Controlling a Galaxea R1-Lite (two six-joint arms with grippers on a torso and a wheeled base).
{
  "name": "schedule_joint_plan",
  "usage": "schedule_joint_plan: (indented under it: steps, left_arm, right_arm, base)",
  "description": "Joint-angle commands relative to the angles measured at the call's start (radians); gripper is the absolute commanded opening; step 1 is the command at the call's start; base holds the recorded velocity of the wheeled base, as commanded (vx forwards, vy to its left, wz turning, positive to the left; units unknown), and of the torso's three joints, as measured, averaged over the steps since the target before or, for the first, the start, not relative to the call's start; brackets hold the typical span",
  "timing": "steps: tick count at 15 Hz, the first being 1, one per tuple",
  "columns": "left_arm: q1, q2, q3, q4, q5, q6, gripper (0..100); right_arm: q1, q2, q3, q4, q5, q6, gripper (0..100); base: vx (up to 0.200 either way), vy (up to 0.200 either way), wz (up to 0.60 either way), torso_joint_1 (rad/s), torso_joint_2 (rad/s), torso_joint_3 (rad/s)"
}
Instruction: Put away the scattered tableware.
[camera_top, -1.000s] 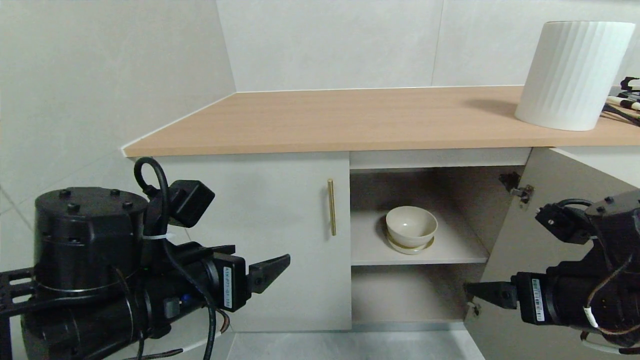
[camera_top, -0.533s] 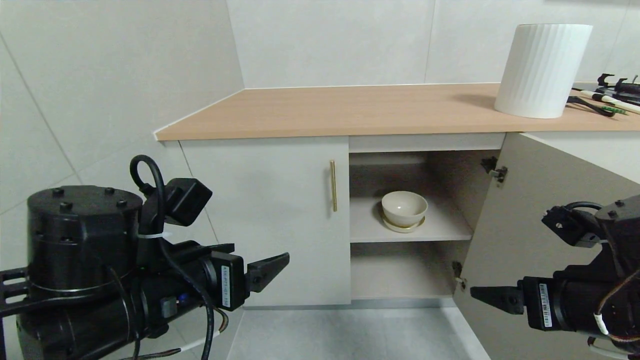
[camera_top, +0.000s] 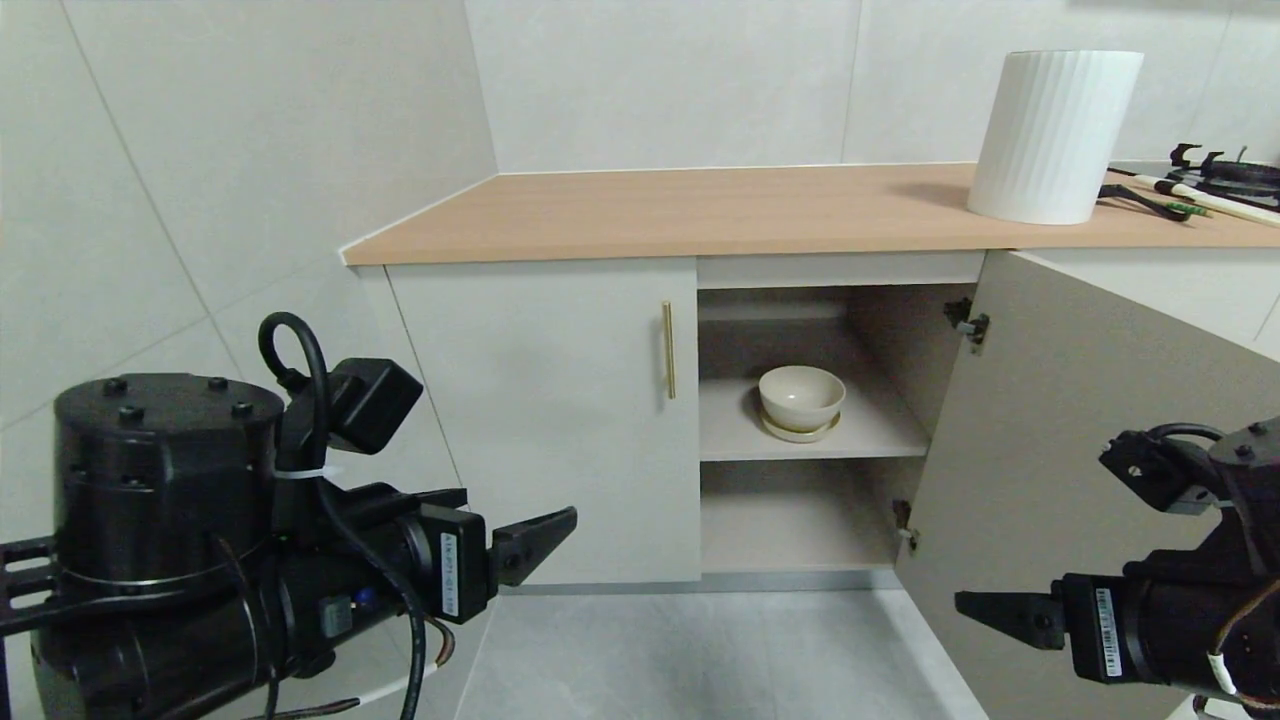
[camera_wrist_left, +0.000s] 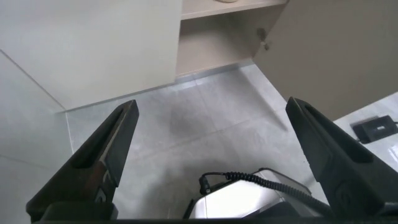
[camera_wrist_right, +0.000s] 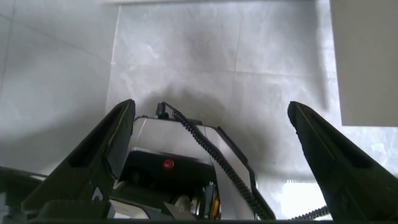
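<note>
A cream bowl (camera_top: 801, 395) sits on a small plate (camera_top: 797, 434) on the middle shelf of the open cabinet (camera_top: 880, 440). My left gripper (camera_top: 560, 525) hangs low at the left, well short of the cabinet, in front of the closed door. In the left wrist view the left gripper (camera_wrist_left: 211, 107) is open and holds nothing, with grey floor beneath it. My right gripper (camera_top: 968, 603) hovers low at the right, beside the swung-out door. It also stands open and holds nothing over the floor in the right wrist view (camera_wrist_right: 211, 107).
The right cabinet door (camera_top: 1050, 450) stands open toward me. The left door (camera_top: 560, 400) is closed and has a brass handle (camera_top: 668, 350). On the wooden countertop (camera_top: 680, 210) stand a white ribbed cylinder (camera_top: 1052, 135) and some utensils (camera_top: 1190, 192). A tiled wall closes the left side.
The whole head view has shifted: the cabinet now looks smaller and farther off, so the camera has drawn back. Bowl and plate stay on the shelf. Both grippers remain open.
</note>
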Motion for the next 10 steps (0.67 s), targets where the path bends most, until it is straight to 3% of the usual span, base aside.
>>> schedule_joint_plan:
  steps: [1,5,10]
  left_arm:
    - [0.001,0.002,0.003,-0.001,0.001,-0.001,100]
    - [0.003,-0.002,0.003,-0.001,0.001,0.004,100]
    - [0.001,-0.002,0.003,0.001,0.002,0.004,100]
  right_arm:
    - [0.001,-0.020,0.005,0.007,-0.001,0.000,100]
    - [0.000,-0.069,-0.005,0.056,-0.001,-0.007,100]
    - [-0.005,-0.101,-0.051,0.192,-0.001,-0.040,100]
  base:
    - [0.000,0.000,0.00,0.000,0.00,0.000]
    - [0.000,0.000,0.00,0.000,0.00,0.000]
    - [0.000,-0.200,0.00,0.005,0.00,0.000]
